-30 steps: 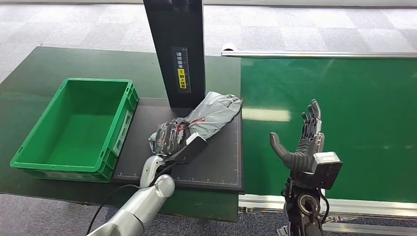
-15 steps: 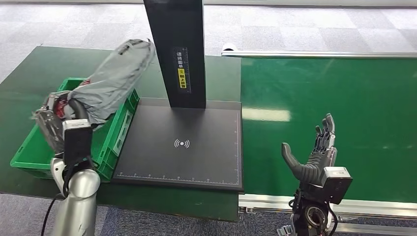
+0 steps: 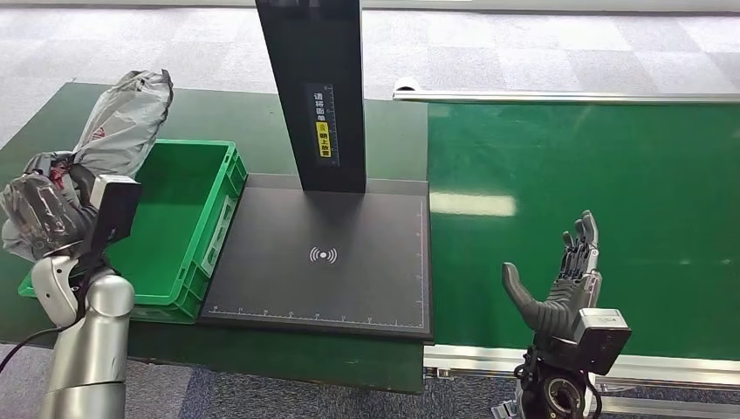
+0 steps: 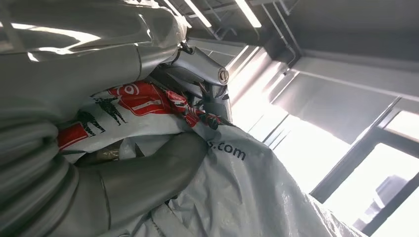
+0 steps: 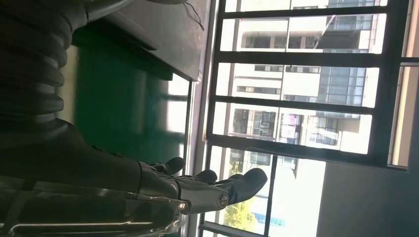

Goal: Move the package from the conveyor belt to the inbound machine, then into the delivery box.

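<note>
Swung further out since half a second ago: left hand (image 3: 39,214) and grey package (image 3: 122,118) now beyond the far-left wall of the green delivery box (image 3: 229,188), no longer above its near corner. Right hand (image 3: 558,288) barely shifted, a touch lower over the conveyor belt (image 3: 611,157).

Left hand wrapped tight around the bunched, red-printed end of the package (image 4: 257,187), thumb and fingers pressed into the crumpled plastic in the wrist view; long free end sticking up and away from the hand, leaning toward the box. Right hand empty, fingers spread and raised, palm turned inward.

Inbound machine plate (image 3: 323,255) bare, well to the right of the left hand, black post (image 3: 310,87) rising behind it.

Likely risk: release from here, with the hand outside the box wall, dropping the package onto the table or the rim instead of inside. Floppy free end also liable to drape over the wall and drag the rest out. Grip on slack plastic only, so possible slipping during any swing back over the box.
</note>
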Robot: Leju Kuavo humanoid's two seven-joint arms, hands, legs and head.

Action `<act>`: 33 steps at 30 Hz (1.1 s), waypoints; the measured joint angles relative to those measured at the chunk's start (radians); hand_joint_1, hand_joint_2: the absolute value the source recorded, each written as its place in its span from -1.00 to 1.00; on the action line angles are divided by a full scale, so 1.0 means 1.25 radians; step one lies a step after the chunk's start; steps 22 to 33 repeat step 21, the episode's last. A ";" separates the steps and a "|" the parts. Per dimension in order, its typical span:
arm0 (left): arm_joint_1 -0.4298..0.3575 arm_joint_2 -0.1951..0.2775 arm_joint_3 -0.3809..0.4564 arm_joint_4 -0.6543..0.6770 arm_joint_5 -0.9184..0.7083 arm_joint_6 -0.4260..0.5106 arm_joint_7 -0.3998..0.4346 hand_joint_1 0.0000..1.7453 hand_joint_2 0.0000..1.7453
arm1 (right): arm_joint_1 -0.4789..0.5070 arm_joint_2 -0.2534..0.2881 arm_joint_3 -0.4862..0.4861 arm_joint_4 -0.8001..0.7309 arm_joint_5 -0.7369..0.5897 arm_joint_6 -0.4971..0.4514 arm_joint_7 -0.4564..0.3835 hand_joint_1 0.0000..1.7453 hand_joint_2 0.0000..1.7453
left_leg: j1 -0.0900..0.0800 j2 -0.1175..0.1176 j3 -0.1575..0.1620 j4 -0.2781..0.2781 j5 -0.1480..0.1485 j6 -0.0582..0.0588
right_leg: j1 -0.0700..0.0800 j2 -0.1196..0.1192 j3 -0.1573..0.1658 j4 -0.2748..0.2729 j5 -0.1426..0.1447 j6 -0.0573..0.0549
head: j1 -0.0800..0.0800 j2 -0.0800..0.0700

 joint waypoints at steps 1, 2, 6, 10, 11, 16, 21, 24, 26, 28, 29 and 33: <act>-0.009 0.004 0.001 0.033 -0.008 0.002 0.001 0.60 1.00 | 0.001 0.000 0.002 0.000 -0.001 0.000 0.000 -1.00 1.00 | 0.000 0.000 0.000 0.000 0.000 0.000 | 0.000 0.000 0.000 0.000 0.000 0.000 | 0.000 0.000; -0.016 0.008 0.002 0.064 -0.013 0.003 0.001 0.11 1.00 | 0.001 0.000 0.004 0.000 -0.001 0.000 0.000 -1.00 1.00 | 0.000 0.000 0.000 0.000 0.000 0.000 | 0.000 0.000 0.000 0.000 0.000 0.000 | 0.000 0.000; -0.043 0.013 0.002 0.182 -0.040 -0.002 0.013 -1.00 1.00 | 0.001 -0.003 0.014 0.000 -0.002 0.000 0.000 -1.00 1.00 | 0.000 0.000 0.000 0.000 0.000 0.000 | 0.000 0.000 0.000 0.000 0.000 0.000 | 0.000 0.000; -0.070 0.014 -0.002 0.286 -0.083 -0.019 0.052 -1.00 1.00 | -0.003 -0.004 0.021 0.000 -0.005 0.000 0.003 -1.00 1.00 | 0.000 0.000 0.000 0.000 0.000 0.000 | 0.000 0.000 0.000 0.000 0.000 0.000 | 0.000 0.000; -0.077 0.014 -0.004 0.306 -0.088 -0.026 0.055 -1.00 1.00 | -0.005 -0.005 0.022 0.001 -0.007 -0.001 0.005 -1.00 1.00 | 0.000 0.000 0.000 0.000 0.000 0.000 | 0.000 0.000 0.000 0.000 0.000 0.000 | 0.000 0.000; -0.093 0.014 -0.013 0.358 -0.025 -0.087 0.010 -1.00 1.00 | -0.010 -0.009 0.026 0.002 -0.012 -0.004 0.017 -1.00 1.00 | 0.000 0.000 0.000 0.000 0.000 0.000 | 0.000 0.000 0.000 0.000 0.000 0.000 | 0.000 0.000; -0.060 0.004 -0.017 0.323 0.195 -0.223 -0.093 -1.00 1.00 | -0.002 -0.011 0.025 0.002 -0.015 -0.004 0.020 -1.00 1.00 | 0.000 0.000 -0.001 0.000 0.000 0.000 | 0.000 0.000 -0.001 0.000 0.000 0.000 | 0.000 0.000; -0.060 0.004 -0.017 0.323 0.195 -0.223 -0.093 -1.00 1.00 | -0.002 -0.011 0.025 0.002 -0.015 -0.004 0.020 -1.00 1.00 | 0.000 0.000 -0.001 0.000 0.000 0.000 | 0.000 0.000 -0.001 0.000 0.000 0.000 | 0.000 0.000; -0.060 0.004 -0.017 0.323 0.195 -0.223 -0.093 -1.00 1.00 | -0.002 -0.011 0.025 0.002 -0.015 -0.004 0.020 -1.00 1.00 | 0.000 0.000 -0.001 0.000 0.000 0.000 | 0.000 0.000 -0.001 0.000 0.000 0.000 | 0.000 0.000; -0.060 0.004 -0.017 0.323 0.195 -0.223 -0.093 -1.00 1.00 | -0.002 -0.011 0.025 0.002 -0.015 -0.004 0.020 -1.00 1.00 | 0.000 0.000 -0.001 0.000 0.000 0.000 | 0.000 0.000 -0.001 0.000 0.000 0.000 | 0.000 0.000; -0.060 0.004 -0.017 0.323 0.195 -0.223 -0.093 -1.00 1.00 | -0.002 -0.011 0.025 0.002 -0.015 -0.004 0.020 -1.00 1.00 | 0.000 0.000 -0.001 0.000 0.000 0.000 | 0.000 0.000 -0.001 0.000 0.000 0.000 | 0.000 0.000; -0.060 0.004 -0.017 0.323 0.195 -0.223 -0.093 -1.00 1.00 | -0.002 -0.011 0.025 0.002 -0.015 -0.004 0.020 -1.00 1.00 | 0.000 0.000 -0.001 0.000 0.000 0.000 | 0.000 0.000 -0.001 0.000 0.000 0.000 | 0.000 0.000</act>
